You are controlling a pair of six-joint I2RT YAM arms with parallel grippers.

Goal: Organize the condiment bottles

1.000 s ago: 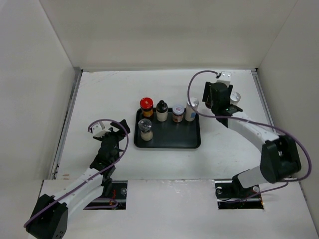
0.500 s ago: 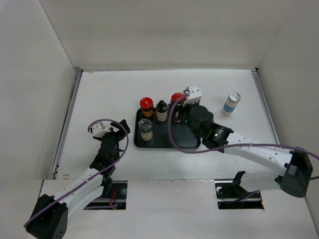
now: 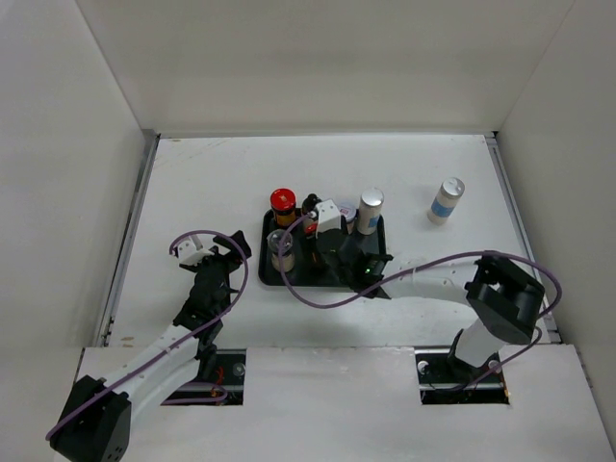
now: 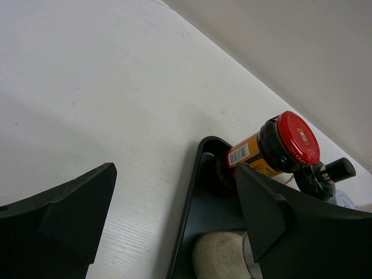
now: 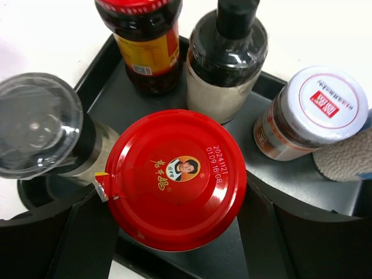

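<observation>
Grip of the right gripper (image 5: 174, 189) clenched on a red-lidded jar (image 5: 174, 168), one finger at each side of its body, above the middle of the black tray (image 5: 296, 186); resting on the tray floor or lifted clear of it, cannot tell. At the tray's 10 o'clock corner, a red-capped dark jar (image 3: 282, 205); just at its 3 o'clock, a black-capped bottle (image 5: 229, 52); next along toward 3 o'clock, a white-lidded jar (image 5: 317, 110). At the tray's 2 o'clock corner, a silver-capped cylinder (image 3: 370, 212), upright. At the tray's 9 o'clock side, a clear-lidded jar (image 3: 280, 248), upright. Off the tray, on the white table (image 3: 192, 183), at 2 o'clock and well apart from the tray, a second silver-capped cylinder (image 3: 445, 200), also upright. Left gripper (image 4: 174, 174) released, fingers spread wide, above the table at 9 o'clock of the tray, near its edge.
</observation>
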